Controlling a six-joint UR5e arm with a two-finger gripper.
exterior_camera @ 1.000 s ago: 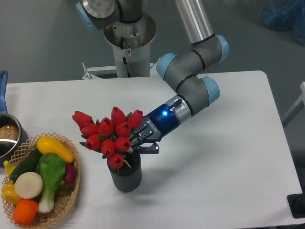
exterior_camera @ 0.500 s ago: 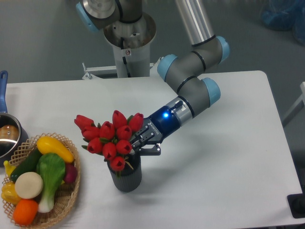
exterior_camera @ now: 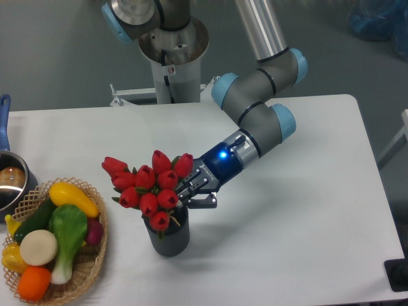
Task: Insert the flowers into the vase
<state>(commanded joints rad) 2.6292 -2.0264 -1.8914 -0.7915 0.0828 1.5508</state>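
Observation:
The flowers (exterior_camera: pixel 148 183), a tight bunch of red tulips with small green leaves, lean left over the mouth of the vase (exterior_camera: pixel 169 237). Their lower ends sit inside the vase and are hidden. The vase is dark grey, ribbed, and stands upright near the table's front middle. My gripper (exterior_camera: pixel 189 199) comes in from the upper right, just above the vase's right rim, and is shut on the flowers below the blooms.
A wicker basket (exterior_camera: pixel 89 264) of toy vegetables sits at the front left. A steel pot (exterior_camera: pixel 11 182) with a blue handle stands at the left edge. The robot base (exterior_camera: pixel 172 57) is behind the table.
The gripper has moved down and a little right with the flowers, so the bunch sits lower in the vase than before.

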